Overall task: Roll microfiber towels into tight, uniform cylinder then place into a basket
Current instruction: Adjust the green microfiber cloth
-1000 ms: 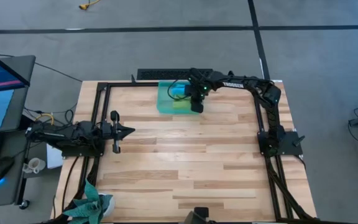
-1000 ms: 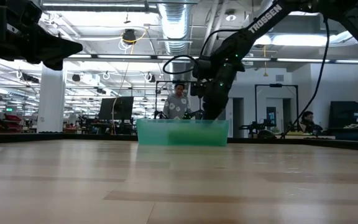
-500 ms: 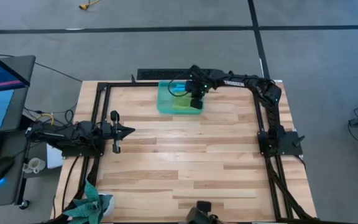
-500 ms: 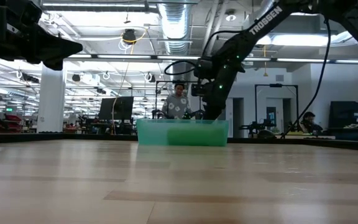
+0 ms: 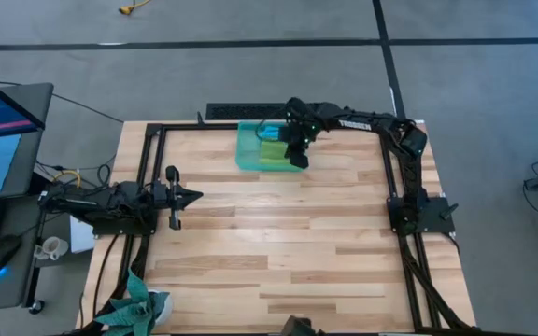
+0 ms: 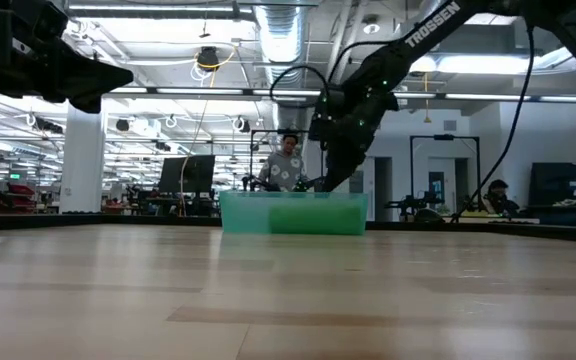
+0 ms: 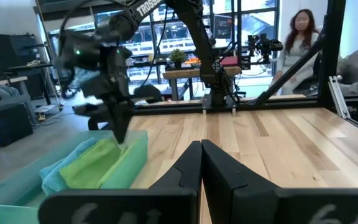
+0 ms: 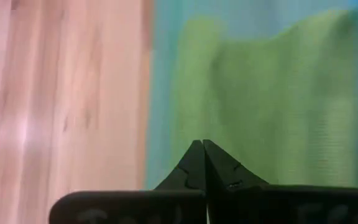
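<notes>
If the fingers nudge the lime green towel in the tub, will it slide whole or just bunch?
Probably bunch: the lime green microfiber towel looks soft and rumpled, not stiff. It likely weighs little. Inside the translucent teal plastic tub, beside the sky blue towel, it seems unlikely to roll.

The high camera looks straight down on the whole desk (image 5: 278, 243). The low one sits at desk height, facing the room. Each wrist camera looks past its own fingers; all four see the basket (image 5: 247, 154).
</notes>
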